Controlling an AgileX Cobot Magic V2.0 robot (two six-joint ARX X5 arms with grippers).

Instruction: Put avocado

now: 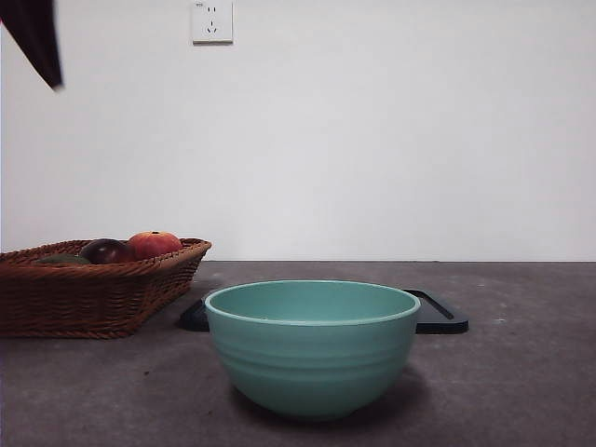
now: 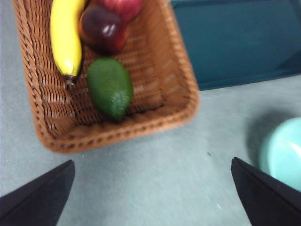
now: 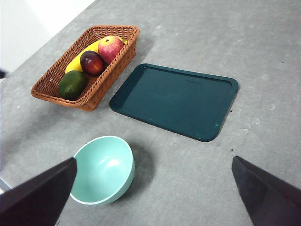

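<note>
The room is plain: a big white wall point(image 1: 372, 130) with one small socket point(image 1: 211, 20) high up on it, and below it a wide grey tabletop point(image 3: 263, 56) that looks flat and a bit speckled. On the tabletop lies a dark green tray point(image 3: 175, 100), flat and with nothing on it. Just beside the tray sits a brown woven basket point(image 3: 101, 87), and in front of both stands a light green bowl point(image 1: 312, 346) with nothing inside. The task looks like it has not really begun. The avocado point(image 2: 110, 88) is lying in the basket, at one end, next to a yellow banana point(image 2: 65, 33), a dark maroon fruit point(image 2: 102, 29) and a red apple point(image 3: 111, 48). Nothing is touching it. The left gripper point(image 2: 150, 197) hangs over the tabletop near the basket's edge, with its jaws spread wide apart and nothing between them. The right gripper point(image 3: 150, 197) is up high, well away from the fruit, and its jaws are spread wide too, with nothing in them. So everything is left to do: reach in, grab the avocado, lift it out and put it down, most likely in the bowl or on the tray.
</note>
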